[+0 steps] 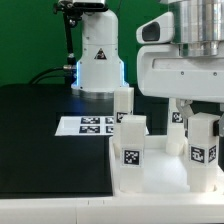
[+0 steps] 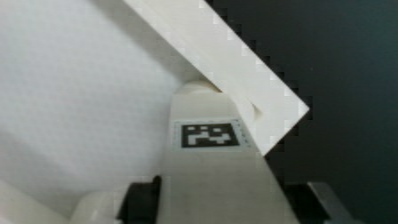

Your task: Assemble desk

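The tool (image 1: pixel 200 108) is hanging from the white arm (image 1: pixel 180 60) at about three o'clock in the exterior view, its fingers (image 2: pixel 134 202) pressing both sides of an upright white leg (image 1: pixel 203 142) that is showing a marker tag (image 2: pixel 212 135). The leg's far end is sitting at a corner of the white tabletop (image 1: pixel 145 178), which is lying on the black desk (image 1: pixel 40 130) around five o'clock. A second leg (image 1: pixel 132 145) and a third leg (image 1: pixel 122 104) are standing near centre. The marker board (image 1: pixel 88 125) is lying at nine o'clock from them.
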`<state>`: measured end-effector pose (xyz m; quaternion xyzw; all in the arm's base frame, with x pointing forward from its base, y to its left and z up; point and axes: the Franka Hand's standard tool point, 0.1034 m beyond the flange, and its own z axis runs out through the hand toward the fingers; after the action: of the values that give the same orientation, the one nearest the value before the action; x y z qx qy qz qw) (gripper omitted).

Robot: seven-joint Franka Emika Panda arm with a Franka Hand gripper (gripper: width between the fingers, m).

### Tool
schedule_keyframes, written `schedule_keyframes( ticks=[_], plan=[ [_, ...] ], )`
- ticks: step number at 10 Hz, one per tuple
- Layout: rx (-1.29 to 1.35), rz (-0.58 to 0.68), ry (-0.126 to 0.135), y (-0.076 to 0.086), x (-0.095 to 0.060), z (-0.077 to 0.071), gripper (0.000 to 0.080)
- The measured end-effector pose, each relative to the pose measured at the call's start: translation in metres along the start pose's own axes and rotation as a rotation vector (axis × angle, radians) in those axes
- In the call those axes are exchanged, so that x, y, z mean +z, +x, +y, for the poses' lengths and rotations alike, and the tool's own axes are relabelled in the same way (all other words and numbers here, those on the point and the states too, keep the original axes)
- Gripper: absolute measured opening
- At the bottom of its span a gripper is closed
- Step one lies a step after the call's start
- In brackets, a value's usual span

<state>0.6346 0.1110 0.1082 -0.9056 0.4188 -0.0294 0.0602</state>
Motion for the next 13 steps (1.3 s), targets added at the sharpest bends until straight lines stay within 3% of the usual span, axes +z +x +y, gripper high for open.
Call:
schedule_keyframes(
  ticks=[2,3,6,7,10,11,12,13],
  plan=[
    [0.135,-0.007,0.004,-0.001,0.000,0.000,0.0285],
    [0.364,-0.026,0.005,-0.004,0.000,-0.002,0.0285],
    [0.928,-0.099,0.062,-0.001,0.001,-0.009,0.0285],
    [0.933,-0.106,0.046,-0.003,0.001,-0.008,0.0285],
    [1.076,-0.097,0.050,0.004,0.001,-0.005,0.0286],
    [1.196,-0.070,0.112,0.011,0.000,-0.004,0.0288],
    [1.179,-0.065,0.129,0.010,0.000,-0.004,0.0288],
    [1.169,-0.067,0.126,0.009,0.001,-0.005,0.0292]
  ],
)
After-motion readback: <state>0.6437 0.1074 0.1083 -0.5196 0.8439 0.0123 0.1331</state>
